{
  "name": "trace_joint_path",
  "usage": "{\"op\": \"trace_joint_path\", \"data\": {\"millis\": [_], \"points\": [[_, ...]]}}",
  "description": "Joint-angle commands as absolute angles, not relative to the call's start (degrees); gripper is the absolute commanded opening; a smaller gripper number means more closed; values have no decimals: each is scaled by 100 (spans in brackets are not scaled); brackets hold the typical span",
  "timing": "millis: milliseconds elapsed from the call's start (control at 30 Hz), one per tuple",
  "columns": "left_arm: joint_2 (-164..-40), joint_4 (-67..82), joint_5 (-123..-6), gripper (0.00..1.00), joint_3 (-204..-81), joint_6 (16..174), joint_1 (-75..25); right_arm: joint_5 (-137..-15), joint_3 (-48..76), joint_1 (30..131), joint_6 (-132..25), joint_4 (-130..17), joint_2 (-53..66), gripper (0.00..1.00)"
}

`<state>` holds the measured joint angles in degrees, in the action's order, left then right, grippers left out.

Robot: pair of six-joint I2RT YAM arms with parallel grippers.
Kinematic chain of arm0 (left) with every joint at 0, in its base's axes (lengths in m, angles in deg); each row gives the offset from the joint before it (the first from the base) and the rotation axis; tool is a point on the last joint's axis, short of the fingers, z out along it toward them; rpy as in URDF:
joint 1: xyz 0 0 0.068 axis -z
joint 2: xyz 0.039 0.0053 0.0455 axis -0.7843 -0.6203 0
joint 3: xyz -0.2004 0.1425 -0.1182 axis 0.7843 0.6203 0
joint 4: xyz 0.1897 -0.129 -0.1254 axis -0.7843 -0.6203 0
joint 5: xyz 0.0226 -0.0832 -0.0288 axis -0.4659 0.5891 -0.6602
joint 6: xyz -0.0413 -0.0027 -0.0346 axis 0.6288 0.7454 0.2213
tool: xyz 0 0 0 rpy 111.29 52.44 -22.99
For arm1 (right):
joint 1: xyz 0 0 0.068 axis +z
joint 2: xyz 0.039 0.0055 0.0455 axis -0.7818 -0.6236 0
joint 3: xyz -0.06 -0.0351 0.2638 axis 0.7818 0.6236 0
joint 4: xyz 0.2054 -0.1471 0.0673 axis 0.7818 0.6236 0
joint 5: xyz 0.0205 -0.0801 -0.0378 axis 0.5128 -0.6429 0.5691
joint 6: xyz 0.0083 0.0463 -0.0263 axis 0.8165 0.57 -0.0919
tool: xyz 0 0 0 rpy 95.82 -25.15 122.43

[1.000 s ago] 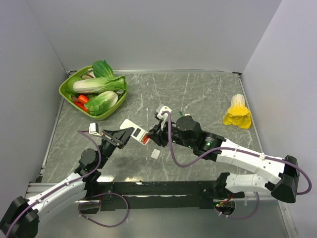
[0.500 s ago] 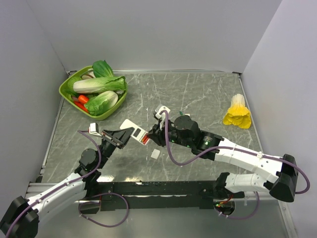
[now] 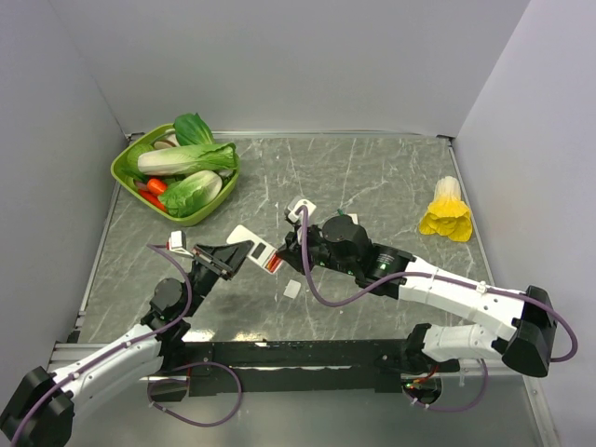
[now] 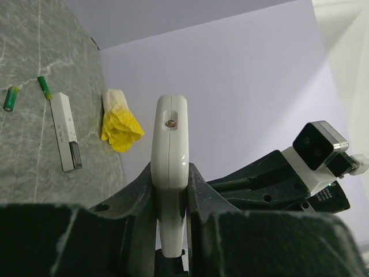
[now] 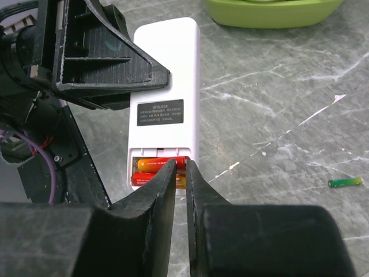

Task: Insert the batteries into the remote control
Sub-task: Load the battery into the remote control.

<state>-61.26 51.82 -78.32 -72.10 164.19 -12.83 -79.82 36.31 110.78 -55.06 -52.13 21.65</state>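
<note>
The remote control [image 3: 244, 244] is held off the table, edge-on between the fingers of my left gripper [image 3: 228, 258], which is shut on it. In the left wrist view its white rim [image 4: 171, 150] stands upright in the left gripper [image 4: 171, 173]. The right wrist view shows its white back [image 5: 167, 75] with a dark label and an uncovered compartment. Two orange-red batteries lie side by side in that compartment, one above [image 5: 155, 164] and one below [image 5: 144, 179]. My right gripper [image 5: 180, 164] has its tips against the batteries' right end, with only a thin slit between them and nothing held.
A green basket [image 3: 126, 172] of toy vegetables stands at the back left. A yellow-and-white toy vegetable [image 3: 446, 210] lies at the right. A small white piece [image 3: 292, 290] lies below the remote. Small green pieces [image 4: 10, 98] [image 5: 346, 182] and a white-and-black bar [image 4: 66, 131] lie on the table.
My right gripper has shifted slightly left onto the remote's battery compartment and its jaws have narrowed. The left arm and the remote have stayed still.
</note>
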Motion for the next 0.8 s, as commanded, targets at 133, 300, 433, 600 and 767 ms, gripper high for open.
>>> {"op": "trace_joint_path", "data": {"millis": [133,300,433,600,767], "points": [[-5834,5977,-7866,2,-6852,16395,-1264,-7682,3455,11101,-5388,-4904,1938,10],[-5790,5995,-7910,2,-6860,16325,-1264,-7497,3464,11128,-5344,-4825,1876,6],[-5746,6144,-7963,1,-6764,16325,-1264,-7471,3359,11154,-5335,-4658,1815,6],[-5536,6214,-8060,2,-6685,16290,-1264,-7454,3262,11163,-5283,-4403,1614,6],[-5403,6188,-7981,2,-6729,16141,-1264,-7594,3051,11233,-5239,-4114,1367,6]]}}
